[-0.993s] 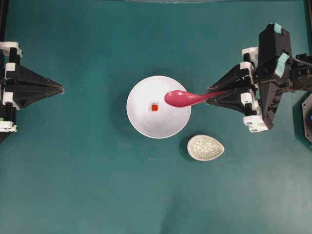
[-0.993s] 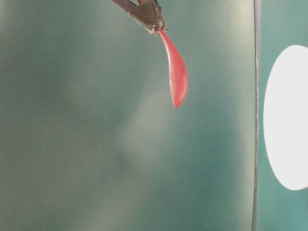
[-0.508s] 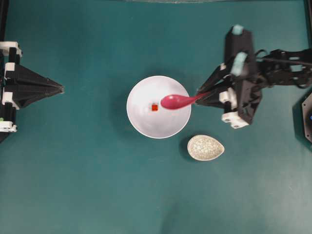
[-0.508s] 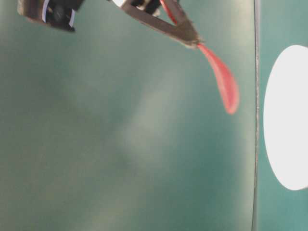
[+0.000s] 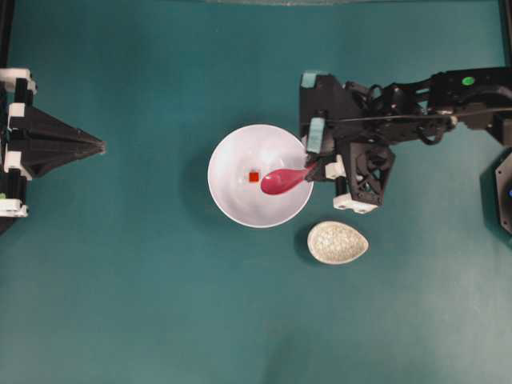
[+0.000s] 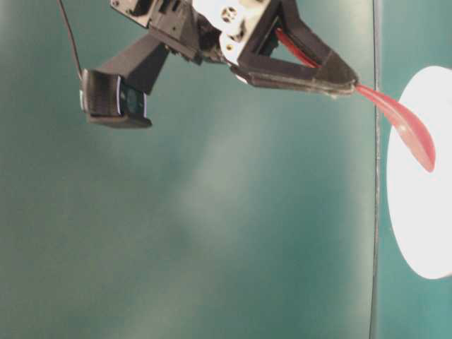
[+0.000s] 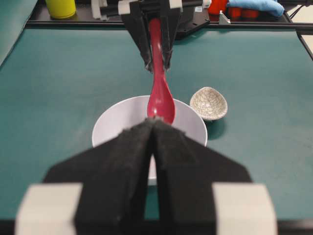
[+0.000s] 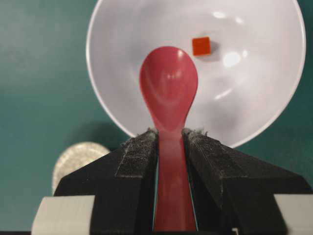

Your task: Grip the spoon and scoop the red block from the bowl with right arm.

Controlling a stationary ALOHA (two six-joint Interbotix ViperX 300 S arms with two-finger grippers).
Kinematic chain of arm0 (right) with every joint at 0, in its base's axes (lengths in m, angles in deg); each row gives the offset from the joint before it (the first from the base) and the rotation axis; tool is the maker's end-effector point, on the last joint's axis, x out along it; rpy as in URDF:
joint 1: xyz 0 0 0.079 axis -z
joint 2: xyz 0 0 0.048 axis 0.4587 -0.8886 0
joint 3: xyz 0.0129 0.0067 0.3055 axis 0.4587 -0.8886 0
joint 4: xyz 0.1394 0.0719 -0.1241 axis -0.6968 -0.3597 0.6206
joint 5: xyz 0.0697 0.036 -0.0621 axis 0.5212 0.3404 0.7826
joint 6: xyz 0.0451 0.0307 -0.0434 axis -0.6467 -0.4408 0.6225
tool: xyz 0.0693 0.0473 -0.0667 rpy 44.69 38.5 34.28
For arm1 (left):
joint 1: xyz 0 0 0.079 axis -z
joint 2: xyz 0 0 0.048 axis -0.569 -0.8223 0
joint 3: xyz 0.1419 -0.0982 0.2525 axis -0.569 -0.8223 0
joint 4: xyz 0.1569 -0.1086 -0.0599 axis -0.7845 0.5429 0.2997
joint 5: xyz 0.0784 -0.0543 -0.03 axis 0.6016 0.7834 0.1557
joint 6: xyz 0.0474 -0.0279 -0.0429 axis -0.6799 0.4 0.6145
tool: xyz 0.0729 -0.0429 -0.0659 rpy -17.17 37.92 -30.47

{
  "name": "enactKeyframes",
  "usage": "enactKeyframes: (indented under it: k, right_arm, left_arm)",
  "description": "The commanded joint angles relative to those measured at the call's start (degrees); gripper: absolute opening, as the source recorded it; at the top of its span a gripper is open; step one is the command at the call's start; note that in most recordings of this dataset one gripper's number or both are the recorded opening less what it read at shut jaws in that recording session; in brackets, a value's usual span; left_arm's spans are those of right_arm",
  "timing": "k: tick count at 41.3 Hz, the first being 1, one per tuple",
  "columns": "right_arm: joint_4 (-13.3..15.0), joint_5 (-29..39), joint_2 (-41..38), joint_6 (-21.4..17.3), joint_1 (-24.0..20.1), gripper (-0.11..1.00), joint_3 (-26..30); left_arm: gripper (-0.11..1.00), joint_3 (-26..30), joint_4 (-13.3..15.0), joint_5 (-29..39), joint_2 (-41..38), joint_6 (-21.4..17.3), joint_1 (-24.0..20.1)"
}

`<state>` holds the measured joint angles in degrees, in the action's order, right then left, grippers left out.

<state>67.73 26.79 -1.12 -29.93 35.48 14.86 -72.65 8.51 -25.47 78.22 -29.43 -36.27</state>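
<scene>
The white bowl (image 5: 228, 152) sits mid-table with the tiny red block (image 5: 254, 177) on its floor. My right gripper (image 5: 312, 168) is shut on the handle of the pink spoon (image 5: 284, 180), just over the bowl's right rim. The scoop hangs inside the bowl, tilted down, right beside the block. In the right wrist view the spoon (image 8: 168, 83) points into the bowl (image 8: 254, 88), with the block (image 8: 201, 46) just beyond the scoop's tip and to its right. My left gripper (image 5: 102, 146) rests shut and empty at the far left, its tips (image 7: 154, 121) facing the bowl.
A speckled beige oval rest (image 5: 338, 242) lies just right of the bowl's near side. The right arm's links (image 5: 432, 100) stretch across the upper right. A black fixture (image 5: 504, 192) sits at the right edge. A yellow cup (image 7: 61, 7) stands beyond the mat.
The right arm has swung left and tipped downward, carrying the spoon from above the bowl's right rim down into the bowl beside the block. The left arm has not moved.
</scene>
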Motion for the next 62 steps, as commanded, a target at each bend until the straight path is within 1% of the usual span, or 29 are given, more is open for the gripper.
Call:
enactKeyframes:
  k: [1,20,26,30,42,57,62]
  right_arm:
    - [0.4,0.3,-0.4,-0.1,0.0,0.25,2.2]
    - [0.4,0.3,-3.7,-0.3,0.0,0.25,3.3]
    - [0.4,0.3,-4.5,-1.8,0.0,0.25,3.6]
    - [1.1,0.3,-5.1,-3.3,0.0,0.25,3.6]
    - [2.9,0.3,-5.8,-5.3,0.0,0.25,3.6]
    - [3.3,0.0,-7.8,-5.4,0.1,0.25,4.5]
    - [4.0,-0.1,-9.0,-5.4,0.3,0.25,5.6]
  left_arm:
    - [0.0,0.6,-0.2,-0.5,-0.4,0.0,-0.1]
    - [0.0,0.5,-0.2,-0.5,-0.5,-0.1,-0.2]
    - [0.0,0.6,-0.2,-0.5,-0.5,0.0,-0.2]
    - [0.0,0.6,-0.2,-0.5,-0.5,0.0,-0.2]
    - [0.0,0.6,-0.2,-0.5,-0.5,0.0,-0.2]
    - [0.0,0.6,-0.2,-0.5,-0.5,-0.1,-0.2]
    - [0.0,0.6,-0.2,-0.5,-0.4,-0.1,-0.2]
